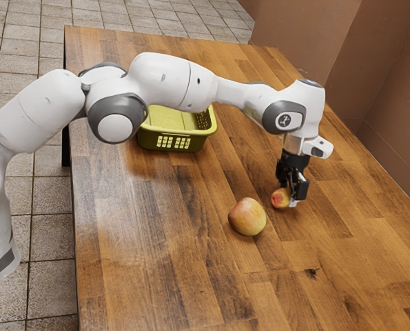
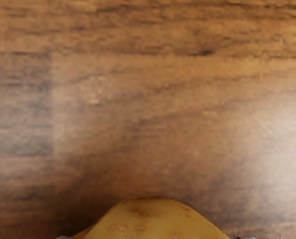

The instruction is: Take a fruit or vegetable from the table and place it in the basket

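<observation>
Hand [image 1: 286, 196], closed on one red-and-yellow fruit [image 1: 280, 199]; green basket [image 1: 191, 143], destination, at ten o'clock from hand, exterior view

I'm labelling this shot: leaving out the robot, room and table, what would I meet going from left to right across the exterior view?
Green basket → larger fruit → smaller fruit.

No readable text; a small emblem [image 1: 283, 121] on the arm [image 1: 165, 77].
</observation>
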You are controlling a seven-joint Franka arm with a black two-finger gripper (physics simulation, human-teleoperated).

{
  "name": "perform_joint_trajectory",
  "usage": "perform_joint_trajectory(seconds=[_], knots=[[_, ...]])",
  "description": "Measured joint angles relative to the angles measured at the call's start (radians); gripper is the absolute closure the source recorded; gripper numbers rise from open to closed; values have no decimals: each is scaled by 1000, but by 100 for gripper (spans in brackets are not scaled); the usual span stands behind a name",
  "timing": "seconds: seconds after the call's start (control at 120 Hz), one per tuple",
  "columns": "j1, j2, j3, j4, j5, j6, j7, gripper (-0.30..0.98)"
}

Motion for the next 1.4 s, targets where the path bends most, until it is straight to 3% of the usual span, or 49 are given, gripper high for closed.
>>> perform_joint_trajectory(seconds=[0.35,0.75,1.4], knots=[[0,-24,29,8,2,-9,34,35],[-1,-206,135,-18,23,-86,75,32],[-3,-570,248,-397,104,-148,122,33]])
